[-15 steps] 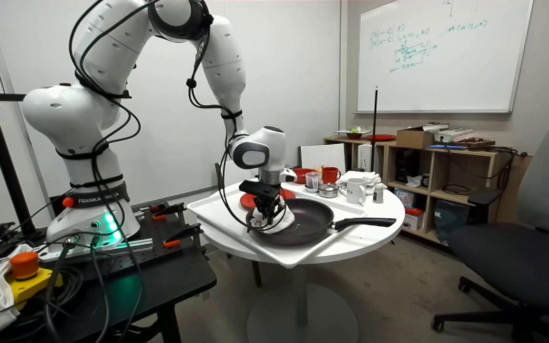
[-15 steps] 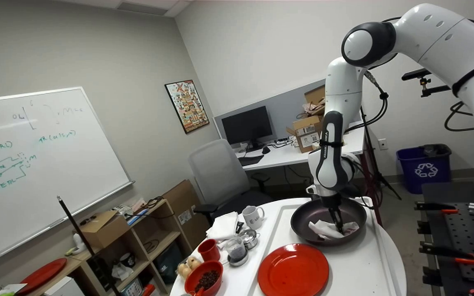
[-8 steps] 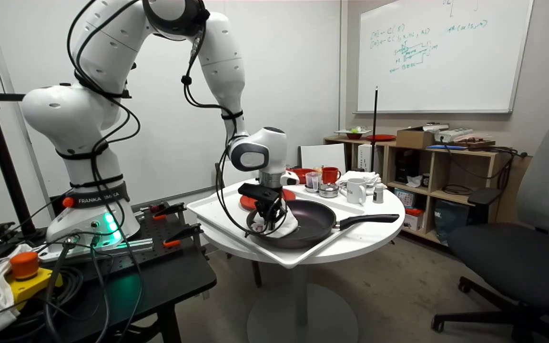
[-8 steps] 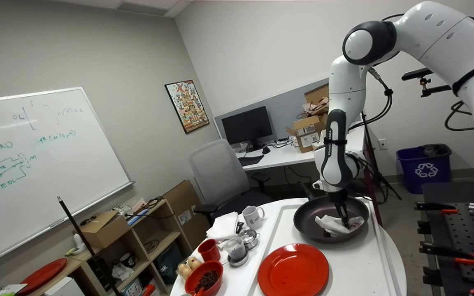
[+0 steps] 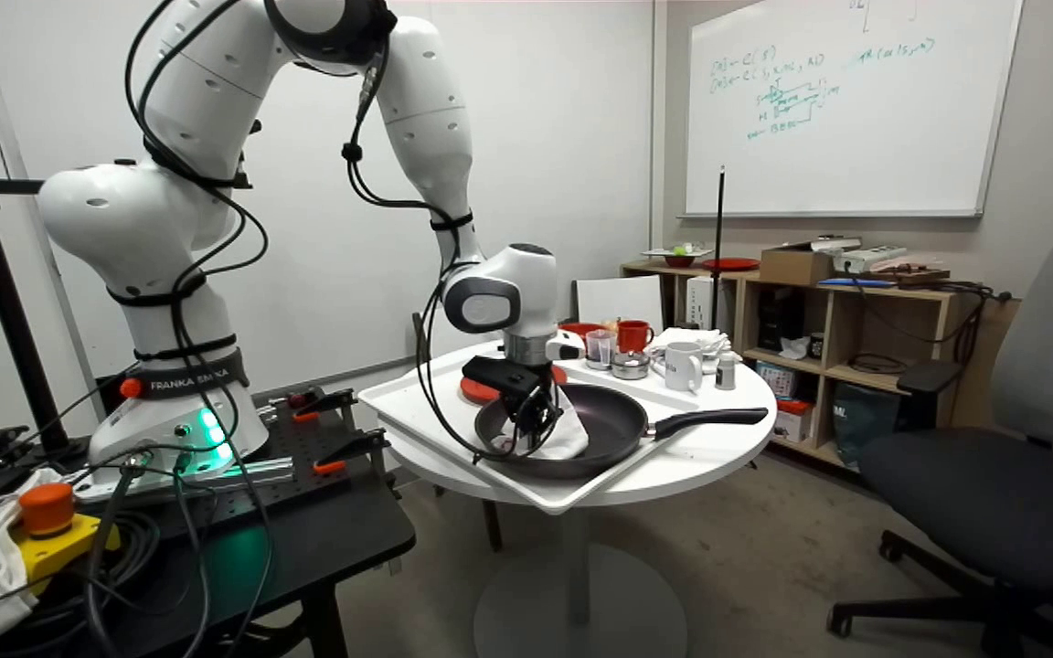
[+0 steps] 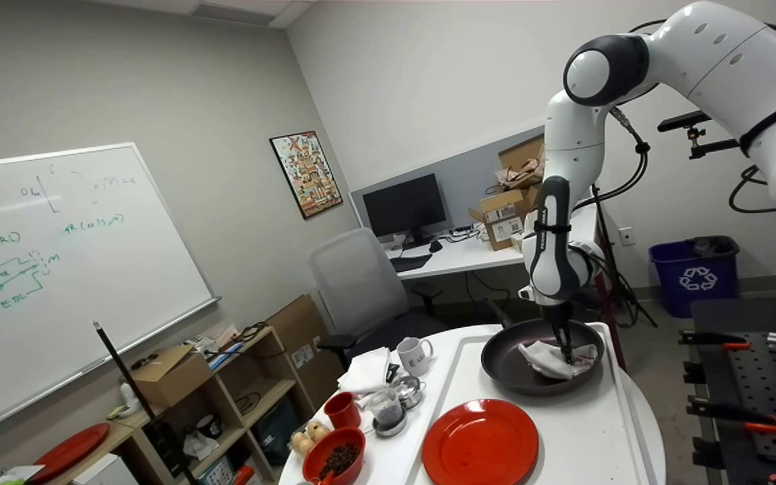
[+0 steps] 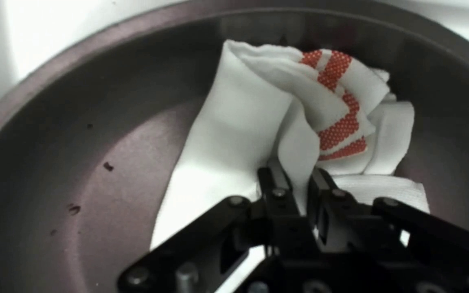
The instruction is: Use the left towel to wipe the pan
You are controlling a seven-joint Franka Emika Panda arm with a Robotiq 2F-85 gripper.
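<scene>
The black pan [image 6: 504, 367] lies on a white tray, its long handle [image 5: 709, 419] pointing right in an exterior view. A white towel with red stripes [image 7: 234, 138] is bunched inside the pan, also seen in both exterior views [image 5: 570, 437] [image 6: 544, 358]. My gripper [image 7: 293, 179] points down into the pan [image 7: 132, 195], its fingers shut on a fold of the towel. In the wrist view the towel rests against the pan's floor and reaches the far wall. A few dark specks [image 7: 108, 166] show on the floor left of the towel.
The white tray [image 6: 570, 438] sits on a round white table. A red plate [image 6: 479, 441] is on it beside the pan. Along the table stand a white mug [image 6: 415, 356], folded white cloths [image 6: 364, 372], a red mug [image 6: 342, 409] and a red bowl [image 6: 356, 463].
My gripper and the towel have moved right in an exterior view, over the pan's floor. The pan has slid slightly in the direction of its handle. The towel has stayed gripped.
</scene>
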